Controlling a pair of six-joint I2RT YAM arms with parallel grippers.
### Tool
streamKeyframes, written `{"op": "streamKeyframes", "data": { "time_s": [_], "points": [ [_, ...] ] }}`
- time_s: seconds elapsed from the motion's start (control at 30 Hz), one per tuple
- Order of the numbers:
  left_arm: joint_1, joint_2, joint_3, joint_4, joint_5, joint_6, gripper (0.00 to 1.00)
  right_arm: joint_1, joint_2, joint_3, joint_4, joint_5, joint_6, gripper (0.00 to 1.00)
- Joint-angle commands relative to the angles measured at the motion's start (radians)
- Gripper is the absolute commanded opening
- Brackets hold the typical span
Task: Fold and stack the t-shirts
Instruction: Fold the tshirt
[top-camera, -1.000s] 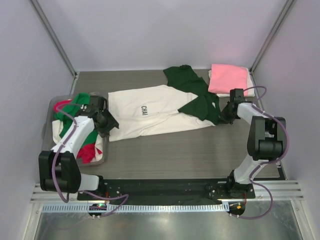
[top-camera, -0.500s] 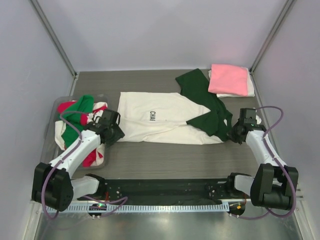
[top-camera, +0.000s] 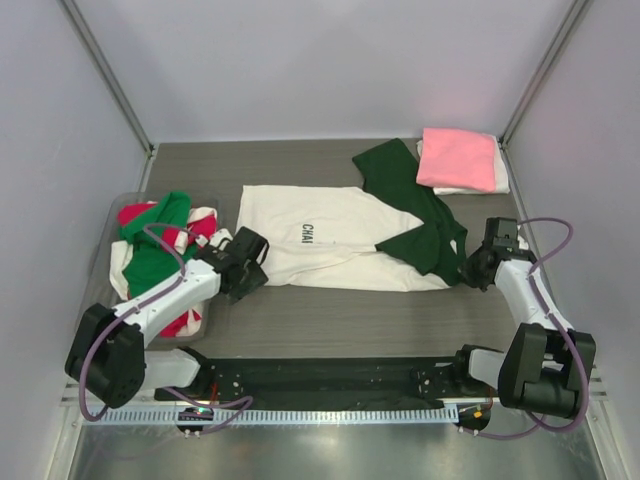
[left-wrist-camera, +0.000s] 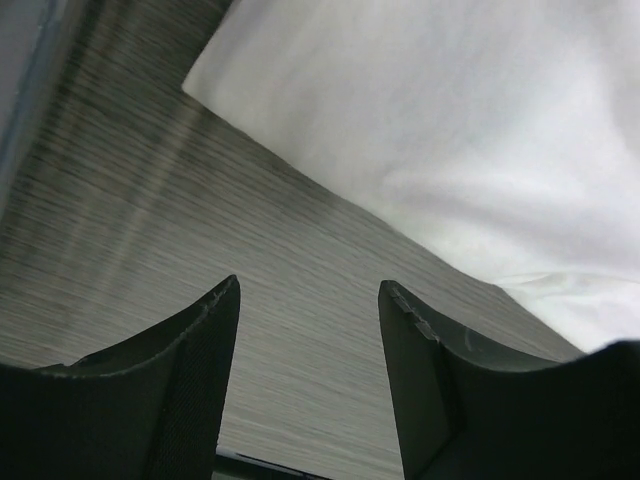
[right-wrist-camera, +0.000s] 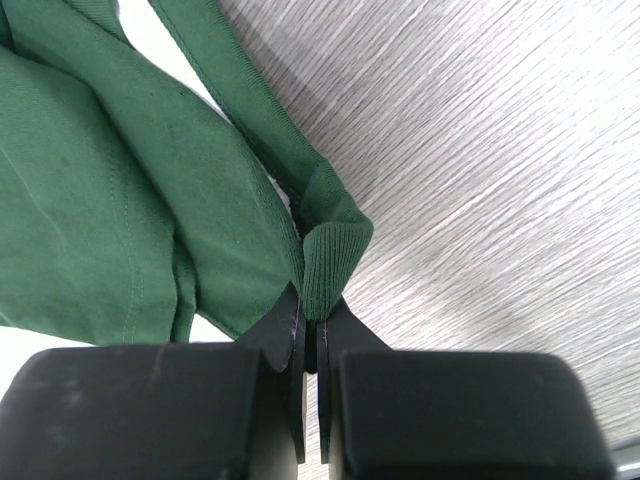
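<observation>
Right pincer (right-wrist-camera: 310, 335) is clamping the green cuff (right-wrist-camera: 335, 250) of the cream shirt (top-camera: 320, 245), which is lying flat on the desk (top-camera: 330, 320). Left pincer (left-wrist-camera: 310, 320) is hanging apart by its hem. Only the pink shirt (top-camera: 457, 158) and the white one under it are sitting folded (a heap (top-camera: 150, 260) is waiting in the tub (top-camera: 112, 205)).

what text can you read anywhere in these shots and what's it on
"CHAI": small black lettering on the cream-white t-shirt, turned sideways in the top view.
Nothing else readable shows in any view; the two wrist views show no text at all.
</observation>
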Motion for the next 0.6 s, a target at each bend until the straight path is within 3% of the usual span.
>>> {"op": "streamKeyframes", "data": {
  "time_s": [0.0,0.2,0.37,0.57],
  "points": [
    [-0.018,0.035,0.038,-0.030,-0.056,-0.077,0.59,-0.034,-0.024,0.020,-0.011,0.014,0.003,0.01],
    [-0.065,0.020,-0.057,-0.008,-0.131,-0.172,0.60,-0.200,0.031,0.036,0.003,-0.036,-0.024,0.01],
    [-0.067,-0.005,-0.103,0.039,-0.142,-0.198,0.60,-0.205,0.045,0.037,0.026,-0.099,-0.028,0.01],
    [-0.079,0.077,-0.094,0.050,-0.168,-0.204,0.58,-0.205,0.063,0.006,0.048,-0.108,-0.040,0.01]
  ]
}}
